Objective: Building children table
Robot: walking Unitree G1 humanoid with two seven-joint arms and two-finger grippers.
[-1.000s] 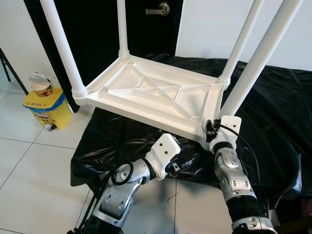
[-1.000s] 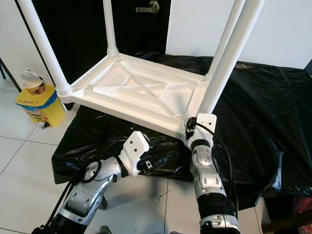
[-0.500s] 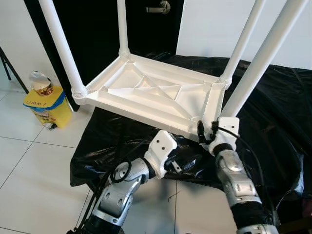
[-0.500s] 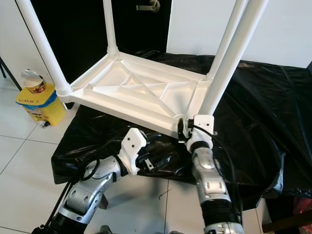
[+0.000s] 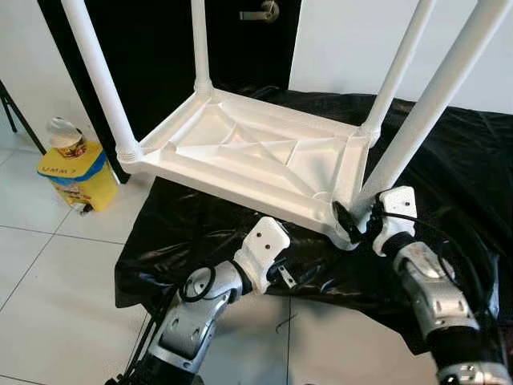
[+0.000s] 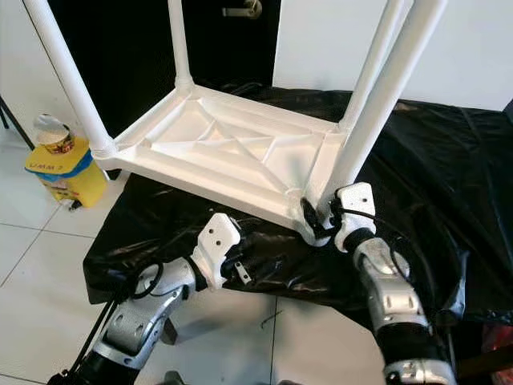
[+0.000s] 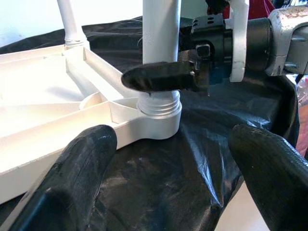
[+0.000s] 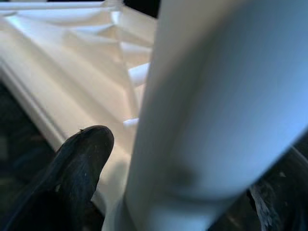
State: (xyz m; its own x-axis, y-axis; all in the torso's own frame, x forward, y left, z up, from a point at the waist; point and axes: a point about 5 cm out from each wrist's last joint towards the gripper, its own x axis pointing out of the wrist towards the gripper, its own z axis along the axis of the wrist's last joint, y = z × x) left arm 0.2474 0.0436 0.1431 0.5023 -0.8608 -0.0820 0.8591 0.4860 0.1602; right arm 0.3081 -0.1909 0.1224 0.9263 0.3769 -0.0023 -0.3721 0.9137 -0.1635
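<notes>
The right arm has swung outward to the robot's right over the last second, and its wrist has rolled, so the right end effector [image 5: 350, 222] now reaches the near right leg [image 5: 425, 104] from the side rather than from below; that reads as readying for a turn of the leg in its socket, most likely screwing it home. Its two black fingers straddle the base of that leg just above the threaded collar, open around it, one finger [image 7: 159, 77] lying across the front of the white tube. The upturned children's table [image 5: 256, 156] rests tabletop-down on the black plastic sheet [image 5: 449, 160], all four legs standing up, the straddled one at the corner nearest the robot. The left end effector [image 7: 168, 159] has eased slightly back and hovers low in front of that same corner, fingers spread wide and holding nothing, apart from the plastic.
</notes>
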